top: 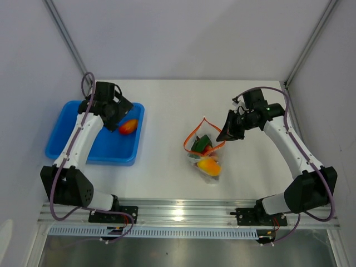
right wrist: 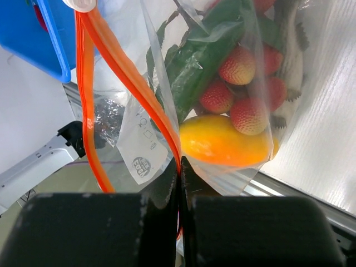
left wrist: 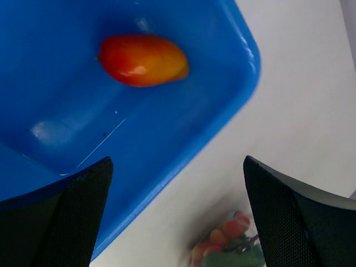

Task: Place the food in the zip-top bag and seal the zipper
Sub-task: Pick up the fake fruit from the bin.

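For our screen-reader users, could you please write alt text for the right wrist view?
The right fingers are shut on the orange zipper of a clear bag holding a yellow mango, red berries and a green pepper. The corner of a blue tray shows at top left.

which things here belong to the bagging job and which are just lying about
Job: zip-top bag; zipper; bagged mango; red pieces; green pepper; loose mango, not yet bagged.
Just there: blue tray under the loose mango; table.
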You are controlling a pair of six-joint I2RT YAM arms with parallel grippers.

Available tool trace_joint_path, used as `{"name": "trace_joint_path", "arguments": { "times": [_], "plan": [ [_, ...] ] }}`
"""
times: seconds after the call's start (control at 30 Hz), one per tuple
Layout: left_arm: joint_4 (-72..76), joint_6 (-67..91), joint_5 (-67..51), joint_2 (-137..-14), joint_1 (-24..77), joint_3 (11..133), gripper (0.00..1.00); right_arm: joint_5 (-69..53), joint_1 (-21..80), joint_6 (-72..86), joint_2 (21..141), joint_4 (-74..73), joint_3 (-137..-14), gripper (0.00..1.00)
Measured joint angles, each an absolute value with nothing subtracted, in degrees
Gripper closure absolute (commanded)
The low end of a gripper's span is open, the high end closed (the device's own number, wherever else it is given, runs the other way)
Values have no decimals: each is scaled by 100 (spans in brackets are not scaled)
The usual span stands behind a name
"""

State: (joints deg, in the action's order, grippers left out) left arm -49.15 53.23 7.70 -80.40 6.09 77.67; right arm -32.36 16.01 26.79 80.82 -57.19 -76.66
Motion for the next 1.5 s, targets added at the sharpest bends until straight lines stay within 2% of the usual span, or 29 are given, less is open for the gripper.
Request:
{"name": "trace_joint_path", "arguments": {
  "times": [0.5, 0.87, 1.13, 1.33, 1.43, 1.5],
  "plan": [
    [-4724, 7806, 810, -9024, -224, 7166, 4, -3208, 1601, 2488, 8315, -5977, -7848, 100],
    [-4313, 8685, 836, -9961, -287, 7177, 2, -3192, 1601, 2475, 8381, -5975, -7848, 100],
    [-3981, 9054, 812, -10182, -296, 7164, 2, -3188, 1597, 2432, 8444, -5977, -7848, 100],
    [-3944, 9107, 773, -10486, -298, 7223, 11, -3177, 1540, 2381, 8497, -5999, -7848, 100],
    [-3944, 9118, 775, -10503, -298, 7223, 19, -3170, 1516, 2366, 8497, -6014, -7848, 100],
    [-3933, 9133, 775, -10503, -298, 7223, 29, -3168, 1507, 2366, 8499, -6016, -7848, 100]
  ]
}}
